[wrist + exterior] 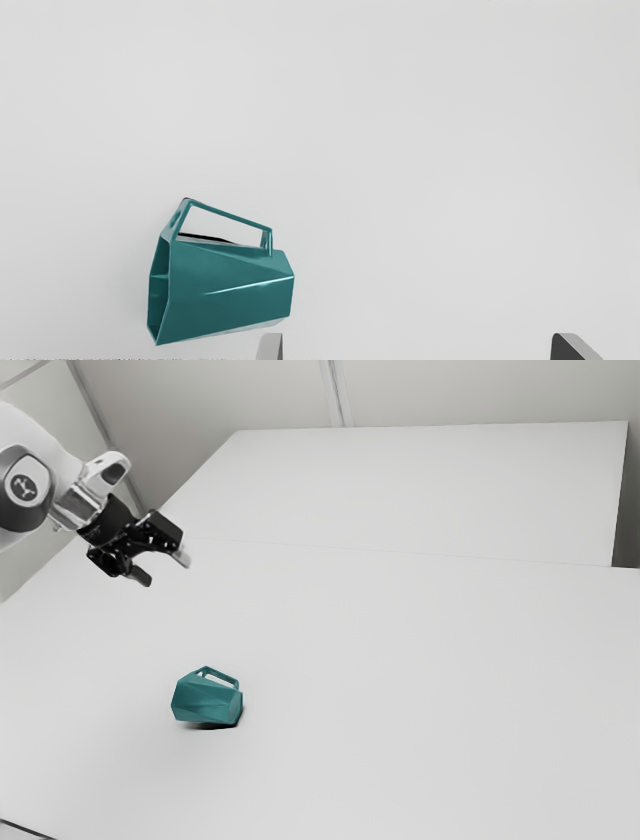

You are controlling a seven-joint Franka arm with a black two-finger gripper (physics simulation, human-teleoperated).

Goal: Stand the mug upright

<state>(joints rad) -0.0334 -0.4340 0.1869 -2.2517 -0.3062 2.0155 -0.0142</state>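
Observation:
A faceted teal mug (207, 701) lies on its side on the white table, with its handle toward the exterior view's top. Well above the table, toward the exterior view's upper left, the black gripper (166, 568) hangs apart from the mug. In the wrist view the mug (227, 290) shows its dark mouth at one end and its closed base at the other, the base end nearer the fingers. The gripper (417, 346) is open, its two fingertips wide apart with nothing between them.
The white table (400, 680) spreads under and around the mug. Behind it, a second white tabletop lies toward the exterior view's top. A thin dark line (25, 829) crosses the exterior view's lower left corner.

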